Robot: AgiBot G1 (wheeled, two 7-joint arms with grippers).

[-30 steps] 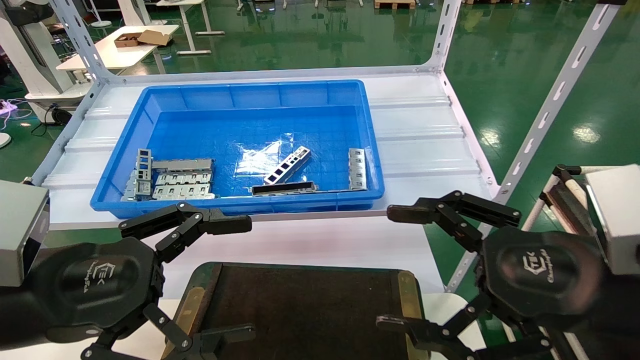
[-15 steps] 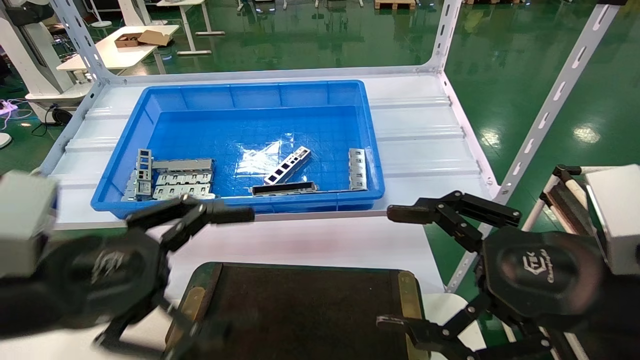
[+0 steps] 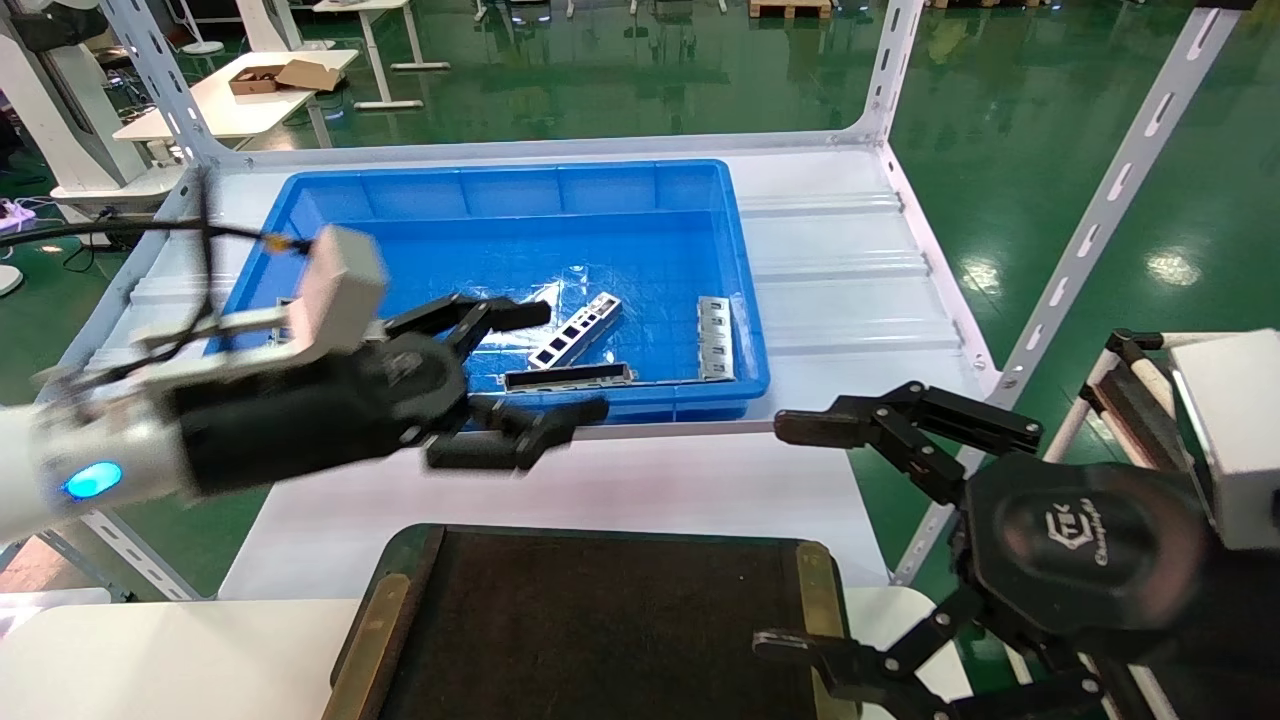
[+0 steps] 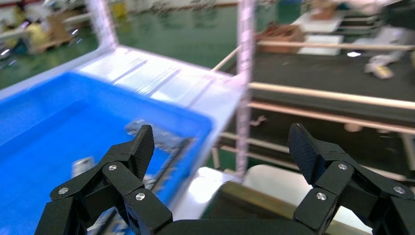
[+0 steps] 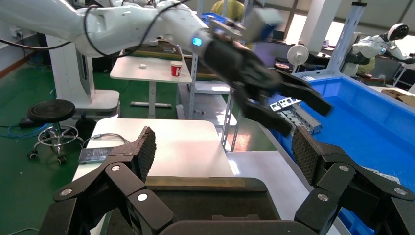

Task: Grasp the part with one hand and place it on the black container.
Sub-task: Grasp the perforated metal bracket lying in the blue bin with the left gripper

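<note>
The part point(image 3: 576, 330), a short silvery strip with ladder-like cut-outs, lies at an angle on the floor of the blue bin point(image 3: 500, 178). My left gripper point(image 3: 548, 364) is open and empty. It hovers over the bin's front wall, just left of and nearer to me than the part, with its upper finger close to the part. It also shows in the left wrist view point(image 4: 221, 147) and the right wrist view point(image 5: 303, 117). The black container point(image 3: 600, 620) sits at the near edge. My right gripper point(image 3: 790, 537) is open and parked beside the container's right side.
A dark channel bar point(image 3: 567, 377) lies by the bin's front wall. Another silvery strip point(image 3: 714, 338) lies at the bin's right. My left arm hides the grey bracket plates. White shelf uprights point(image 3: 1090, 230) stand at the right.
My left arm has come down from the near left corner and swung forward and right to the bin's front edge, still open. The right arm has not moved.
</note>
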